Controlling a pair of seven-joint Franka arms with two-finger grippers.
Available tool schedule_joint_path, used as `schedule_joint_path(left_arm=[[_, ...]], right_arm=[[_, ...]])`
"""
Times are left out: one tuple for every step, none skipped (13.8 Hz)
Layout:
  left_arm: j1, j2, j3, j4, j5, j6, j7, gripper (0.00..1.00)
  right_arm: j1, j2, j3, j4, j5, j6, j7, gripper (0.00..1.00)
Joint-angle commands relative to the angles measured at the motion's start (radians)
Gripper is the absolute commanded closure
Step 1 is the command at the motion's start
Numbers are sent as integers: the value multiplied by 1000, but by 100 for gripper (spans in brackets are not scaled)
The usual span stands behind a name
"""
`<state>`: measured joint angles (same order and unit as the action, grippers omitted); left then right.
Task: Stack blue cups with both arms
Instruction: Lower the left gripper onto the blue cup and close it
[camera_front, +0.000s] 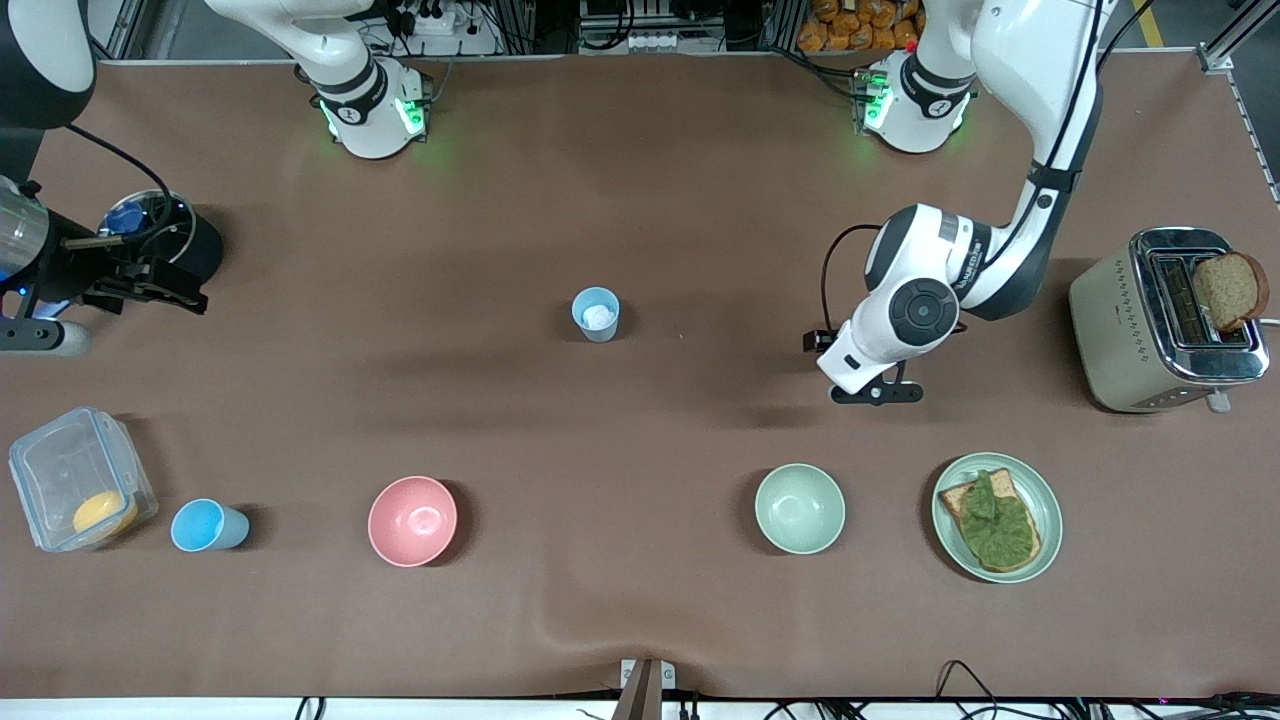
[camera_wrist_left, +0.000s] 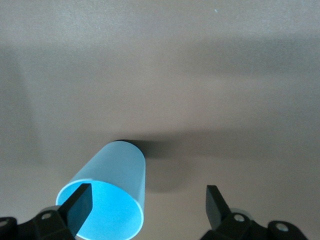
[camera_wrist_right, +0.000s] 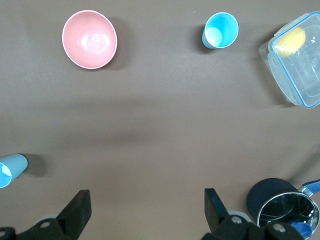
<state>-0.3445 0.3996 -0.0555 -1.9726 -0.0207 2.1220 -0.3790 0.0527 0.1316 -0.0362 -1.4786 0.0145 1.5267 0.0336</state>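
- My left gripper (camera_front: 877, 392) hangs open by a blue cup, between the toaster (camera_front: 1130, 320) and the pale cup (camera_front: 596, 314), holding nothing.
- In the left wrist view the left gripper (camera_wrist_left: 150, 192) has its jaws wide apart. A blue cup (camera_wrist_left: 107, 195) shows past one finger (camera_wrist_left: 80, 200), upright and not gripped.
- My right gripper (camera_front: 150, 290) is up at the right arm's end of the worktop, just beside a dark pot (camera_front: 190, 235). It is also open and empty. The right wrist view shows both fingers (camera_wrist_right: 80, 210) spread over bare brown surface.
- The pale cup stands upright near the middle of the worktop with a white bit inside, well apart from both grippers.
- The sky-blue cup (camera_front: 205, 526) stands in the row nearer the front camera, between a clear box (camera_front: 70, 480) and the pink bowl (camera_front: 412, 520). I see it in the right wrist view too (camera_wrist_right: 220, 30).
- The two cups are well apart, not yet stacked.
- Along that same near row, toward the left arm's end, I see a green bowl (camera_front: 799, 508), then a plate (camera_front: 1050, 500) carrying toast with greens.
- A slice of bread sticks up out of the toaster.
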Motion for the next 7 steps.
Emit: schedule_joint_path(left_arm=[[-4, -36, 2, -35, -16, 9, -8, 0], [15, -54, 2, -58, -15, 9, -5, 0], [36, -65, 2, -71, -12, 9, 3, 0], [42, -70, 2, -72, -10, 9, 14, 0], [42, -76, 2, -72, -10, 9, 20, 0], [42, -83, 0, -74, -11, 10, 19, 0], [41, -88, 0, -75, -15, 12, 19, 0]], right_arm=[[-8, -33, 10, -32, 5, 7, -8, 0], [-10, -33, 10, -32, 5, 7, -8, 0], [-10, -33, 10, -32, 5, 6, -8, 0], [-8, -33, 10, -32, 5, 6, -8, 0], [-10, -33, 10, -32, 5, 6, -8, 0], [-10, -33, 10, -32, 5, 4, -8, 0], [-10, -33, 10, -32, 5, 4, -8, 0]])
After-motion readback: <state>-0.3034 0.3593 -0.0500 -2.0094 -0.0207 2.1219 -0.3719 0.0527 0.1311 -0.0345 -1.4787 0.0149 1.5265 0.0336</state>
